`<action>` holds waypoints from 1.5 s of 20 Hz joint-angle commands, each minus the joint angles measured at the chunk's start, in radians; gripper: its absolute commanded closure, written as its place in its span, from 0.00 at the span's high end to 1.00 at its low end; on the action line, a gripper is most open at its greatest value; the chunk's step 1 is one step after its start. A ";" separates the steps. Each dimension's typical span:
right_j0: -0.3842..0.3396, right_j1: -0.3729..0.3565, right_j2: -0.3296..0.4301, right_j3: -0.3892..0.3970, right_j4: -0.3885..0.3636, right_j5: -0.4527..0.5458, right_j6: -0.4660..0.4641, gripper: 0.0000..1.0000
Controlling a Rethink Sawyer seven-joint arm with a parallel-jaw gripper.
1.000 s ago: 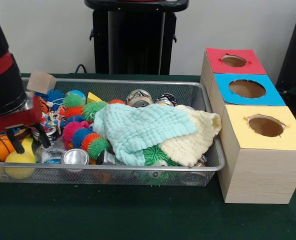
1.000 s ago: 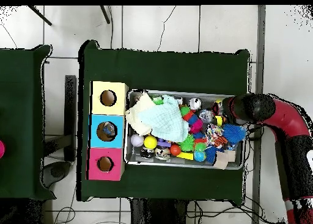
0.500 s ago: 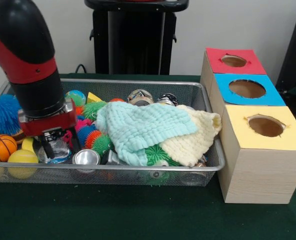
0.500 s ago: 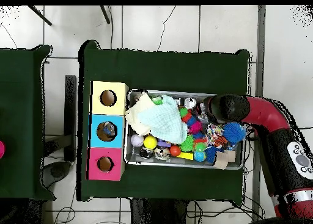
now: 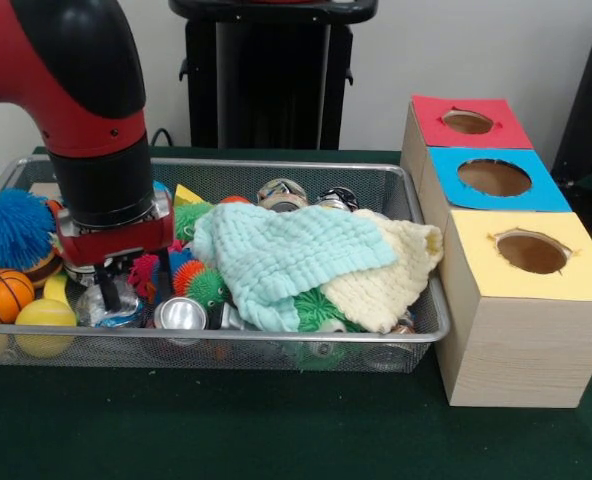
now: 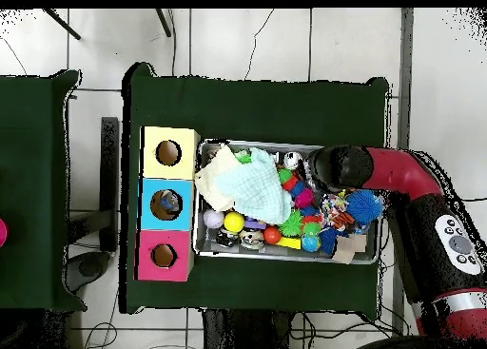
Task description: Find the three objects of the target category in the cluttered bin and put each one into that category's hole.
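**Gripper low in the left part of the wire bin**

Gripper (image 5: 129, 288) hangs at the end of the red and black arm (image 5: 86, 90), low inside the wire mesh bin (image 5: 276, 350). Its two dark fingers (image 5: 106, 290) stand apart, with a gap between them, and no object is seen between them. They point down into the clutter, just beside a silver can (image 5: 181, 314) and above a clear, crumpled plastic piece.

To the left of the gripper lie a blue spiky ball (image 5: 11, 225), a small orange basketball (image 5: 3, 292) and a yellow ball (image 5: 44, 318). Pink, blue and green spiky balls are near the fingers on the other side. A mint-green knitted cloth (image 5: 286, 255) covers the middle of the bin and lies partly on a pale yellow knitted cloth (image 5: 396, 275), which hangs over the right rim. Behind the cloths, some round objects with dark patterns are visible, but any writing on them cannot be read.

Beside the bin, on the right in the front view, three wooden boxes stand in a row, touching each other: a red-topped box (image 5: 471, 122), a blue-topped box (image 5: 496, 178) and a yellow-topped box (image 5: 531, 255), each with a round hole. No label or text is visible on them. Which objects belong to the target category cannot be told.

In the overhead view the arm (image 6: 399, 169) reaches over the bin's edge, and the green table cover (image 6: 257, 107) lies under the bin and boxes.
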 commanded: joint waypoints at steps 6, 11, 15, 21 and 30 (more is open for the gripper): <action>0.033 0.025 -0.091 0.072 0.024 -0.083 0.136 1.00; 0.009 -0.012 -0.131 0.154 0.020 -0.125 0.158 1.00; -0.005 0.013 -0.144 0.159 0.022 -0.158 0.147 1.00; -0.004 0.019 -0.163 0.158 0.028 -0.174 0.123 1.00; -0.001 0.039 -0.184 0.120 0.028 -0.170 0.087 1.00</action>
